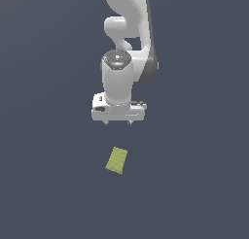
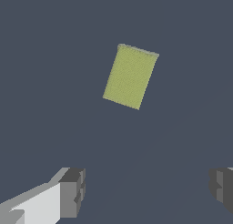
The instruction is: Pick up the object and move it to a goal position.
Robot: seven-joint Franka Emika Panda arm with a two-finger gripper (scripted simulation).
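Dark floor, block speckled wrist-view, jaws apart

Block below gripper: matt yellow-green, finely speckled, sponge-like. Gripper body smooth glossy white plastic-looking; finger pads matt grey. Ground flat matt slate.

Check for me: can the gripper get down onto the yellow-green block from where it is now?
Probably yes. The gripper hangs apart from the block with its fingers spread wide, and nothing lies between them. The block sits skewed, so the wrist may need turning.
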